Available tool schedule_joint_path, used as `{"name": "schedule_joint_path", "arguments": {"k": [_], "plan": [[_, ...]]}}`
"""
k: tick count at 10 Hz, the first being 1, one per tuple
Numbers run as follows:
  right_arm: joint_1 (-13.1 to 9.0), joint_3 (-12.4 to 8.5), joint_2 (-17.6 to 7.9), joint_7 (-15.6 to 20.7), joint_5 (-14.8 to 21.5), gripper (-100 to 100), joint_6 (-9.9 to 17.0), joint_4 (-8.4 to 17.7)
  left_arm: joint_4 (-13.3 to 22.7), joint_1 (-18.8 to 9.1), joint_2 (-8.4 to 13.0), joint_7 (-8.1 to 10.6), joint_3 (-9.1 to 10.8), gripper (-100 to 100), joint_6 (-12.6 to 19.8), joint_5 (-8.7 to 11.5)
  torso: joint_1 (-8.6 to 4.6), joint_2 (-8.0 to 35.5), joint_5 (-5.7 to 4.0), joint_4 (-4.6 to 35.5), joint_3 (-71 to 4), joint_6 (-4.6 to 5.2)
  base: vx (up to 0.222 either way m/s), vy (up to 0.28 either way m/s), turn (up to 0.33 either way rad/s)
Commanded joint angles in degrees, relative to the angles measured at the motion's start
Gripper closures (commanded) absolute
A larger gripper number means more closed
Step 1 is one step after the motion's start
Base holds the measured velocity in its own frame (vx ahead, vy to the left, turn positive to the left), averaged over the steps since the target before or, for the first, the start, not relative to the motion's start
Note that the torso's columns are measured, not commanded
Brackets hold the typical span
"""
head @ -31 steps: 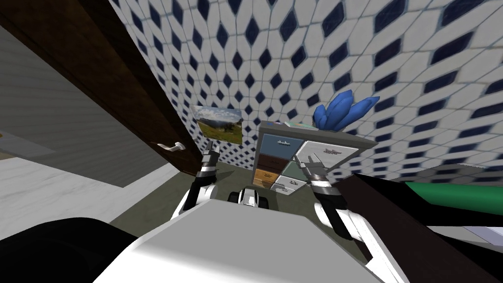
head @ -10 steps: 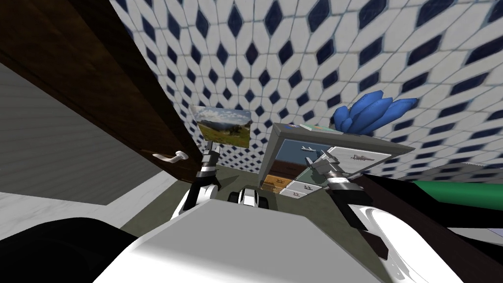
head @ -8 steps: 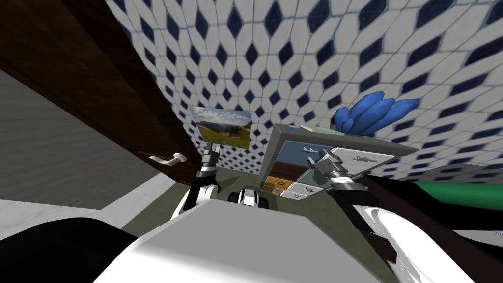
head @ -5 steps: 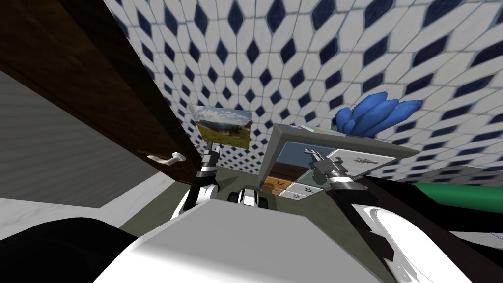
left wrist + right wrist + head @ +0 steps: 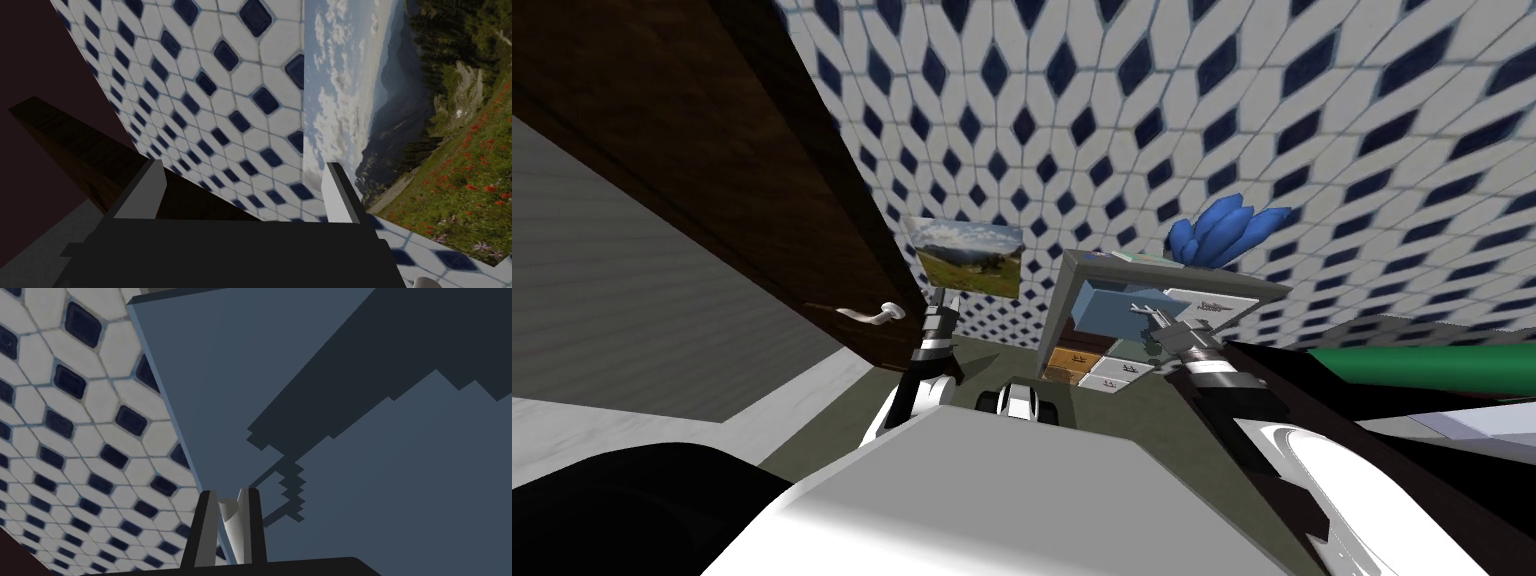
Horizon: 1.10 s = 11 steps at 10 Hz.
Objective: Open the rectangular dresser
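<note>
right gripper [image 5: 227, 498]: fingers pulled in close, pinching a small light grey handle [image 5: 231, 518] between them. Looks like a real grip to me, not just hovering.

what it's on: that handle belongs to the blue drawer [image 5: 350, 438]. The drawer's flat front sits right past the fingertips, basically face-on to the gripper.

which way it lies: the drawer is straight ahead of the fingers, in the top left slot of the dresser [image 5: 1060, 310]. So the way out is straight back along the gripper's own line, toward my chest.

long axis: in the head view the handle runs sideways across the drawer front. I can't tell from the wrist view exactly how the fingers cross it.

where the dresser is: forward and to my right, backed against the blue-and-white tiled wall [image 5: 1112, 120], with a blue leafy thing [image 5: 1224, 228] on top.

how far open: the blue front is clearly out of the dresser now. I'd call it partway open.

left gripper [image 5: 241, 170]: fingers wide apart, holding nothing, raised off to my left and well away from the dresser. The right arm is clearly the nearer one.

watch out: if the pull goes off-line, I'd guess the thin fingers slip off that little handle.
</note>
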Motion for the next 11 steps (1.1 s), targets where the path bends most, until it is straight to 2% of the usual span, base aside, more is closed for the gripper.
{"name": "schedule_joint_path", "arguments": {"k": [1,2,3,6,11], "plan": [[0.67,0.22,-0.08,-0.22,-0.18,100,-0.52,-0.49,0.00,0.00,0.00,0.00,0.00,0,0.00,0.00,-0.01,0.20,-0.05,-0.02,0.10,0.05,-0.175,-0.007,-0.062],[0.93,0.30,-0.11,-0.31,-0.25,100,-0.73,-0.68,0.00,-0.01,0.00,0.00,0.00,0,0.00,0.00,-0.08,0.32,-0.12,-0.02,0.22,0.04,-0.184,0.008,-0.034],[1.46,-1.69,-2.39,-2.17,-1.24,-100,-0.34,-1.42,0.00,-0.01,0.00,0.00,0.00,0,0.00,0.00,-0.05,0.33,-0.14,-0.04,0.23,0.03,-0.053,0.026,-0.110],[2.75,-4.19,-5.65,-5.03,-2.73,-100,-0.25,-2.32,-0.01,0.02,0.00,0.00,0.00,0,-0.01,0.00,0.22,-0.20,0.18,0.00,-0.20,-0.05,0.073,0.035,-0.084],[4.89,-8.35,-11.09,-9.79,-5.22,-100,-0.10,-3.82,0.00,0.01,0.00,0.00,0.00,0,0.00,0.00,0.08,0.46,0.08,0.17,0.26,0.04,0.046,0.039,-0.071]]}}
